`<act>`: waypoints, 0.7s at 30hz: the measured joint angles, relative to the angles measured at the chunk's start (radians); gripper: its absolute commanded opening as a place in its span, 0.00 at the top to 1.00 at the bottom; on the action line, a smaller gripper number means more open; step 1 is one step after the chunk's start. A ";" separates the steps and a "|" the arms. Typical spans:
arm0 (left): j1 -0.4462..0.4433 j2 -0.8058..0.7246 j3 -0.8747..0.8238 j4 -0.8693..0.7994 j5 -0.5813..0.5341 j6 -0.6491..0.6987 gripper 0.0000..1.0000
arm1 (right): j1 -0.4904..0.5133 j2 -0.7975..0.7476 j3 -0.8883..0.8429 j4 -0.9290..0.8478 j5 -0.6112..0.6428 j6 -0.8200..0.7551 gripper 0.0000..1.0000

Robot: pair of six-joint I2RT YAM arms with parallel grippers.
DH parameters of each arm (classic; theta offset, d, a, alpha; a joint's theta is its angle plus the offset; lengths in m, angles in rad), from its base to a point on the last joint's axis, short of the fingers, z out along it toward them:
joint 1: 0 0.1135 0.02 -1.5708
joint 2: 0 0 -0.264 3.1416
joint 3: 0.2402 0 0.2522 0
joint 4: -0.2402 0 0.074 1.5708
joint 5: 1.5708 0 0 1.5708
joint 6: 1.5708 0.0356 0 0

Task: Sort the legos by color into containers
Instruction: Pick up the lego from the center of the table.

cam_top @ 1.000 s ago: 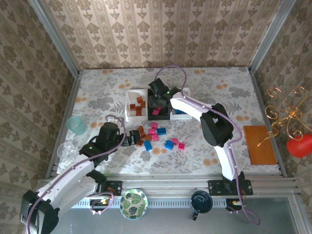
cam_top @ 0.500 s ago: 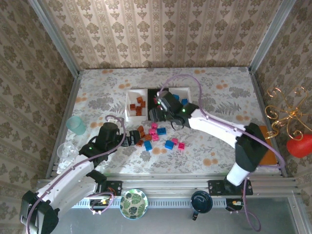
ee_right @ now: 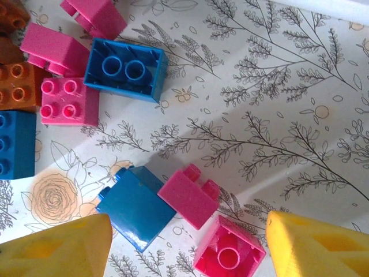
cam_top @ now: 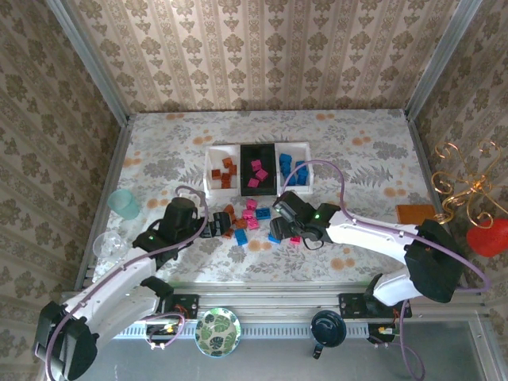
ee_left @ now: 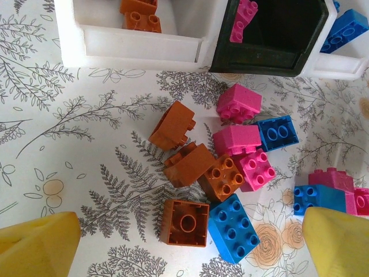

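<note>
Three joined trays stand at mid-table: the left white one (cam_top: 208, 181) holds orange-brown legos, the black one (cam_top: 259, 190) pink, the right white one (cam_top: 308, 152) blue. Loose legos (cam_top: 248, 219) lie in front of them. My left gripper (cam_top: 215, 225) hovers open at the pile's left side; in the left wrist view an upside-down orange lego (ee_left: 184, 223) and a blue lego (ee_left: 233, 228) lie between its yellow fingers (ee_left: 37, 245). My right gripper (cam_top: 287, 232) is open over the pile's right side, above a pink lego (ee_right: 189, 196), a blue lego (ee_right: 135, 206) and an upturned pink lego (ee_right: 229, 254).
A teal cup (cam_top: 124, 204) and a clear glass (cam_top: 107, 248) stand at the left edge. A brown board (cam_top: 422, 234) lies at the right. A patterned plate (cam_top: 217, 331) and a dark round object (cam_top: 328, 328) sit by the arm bases.
My right arm has drawn back from over the black tray and come down to the loose legos at the pile's right. The left arm has stayed put.
</note>
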 measured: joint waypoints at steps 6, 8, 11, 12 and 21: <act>0.000 0.008 0.000 0.000 0.006 0.000 0.00 | -0.067 0.108 0.035 0.053 -0.010 0.009 0.34; 0.000 0.006 0.000 -0.001 0.006 -0.001 0.00 | -0.085 0.136 0.035 0.067 -0.010 0.013 0.36; 0.000 0.001 -0.001 -0.001 0.006 -0.005 0.00 | -0.091 0.164 0.035 0.088 -0.010 0.026 0.39; 0.000 0.001 -0.001 -0.001 0.006 -0.006 0.00 | -0.091 0.170 0.036 0.095 -0.009 0.029 0.40; 0.000 0.002 -0.001 -0.001 0.006 -0.006 0.00 | -0.072 0.229 0.057 0.106 -0.009 0.018 0.36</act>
